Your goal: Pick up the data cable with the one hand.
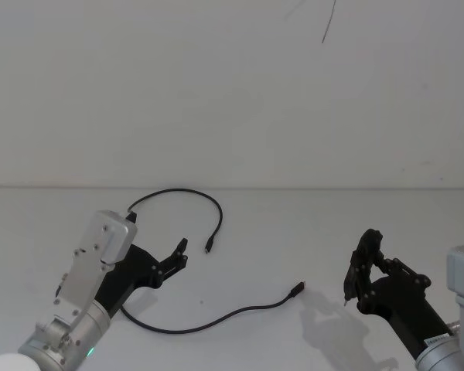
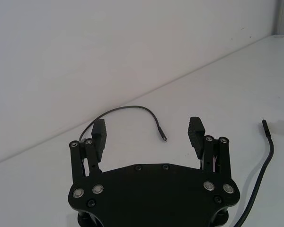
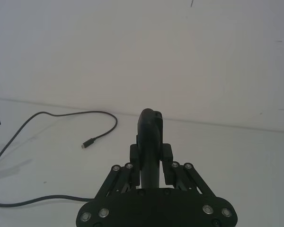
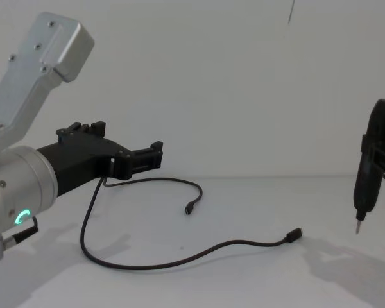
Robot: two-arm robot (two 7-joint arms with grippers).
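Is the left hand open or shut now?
Open: on the left hand the fingers stand wide apart, holding nothing; the data cable lies on the table. The right hand idles, shut on a pen-shaped tool.

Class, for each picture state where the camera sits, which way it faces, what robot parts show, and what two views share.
Head: high up, looking down at the cable on the white table; both arms show, left end effector and right end effector.
Chest: lower, looking across the table; left arm large at left, pen-like tool at right.
Left wrist: behind the open left end effector, facing the cable.
Right wrist: behind the right end effector, closed on the tool.
Shared: all four show the cable.
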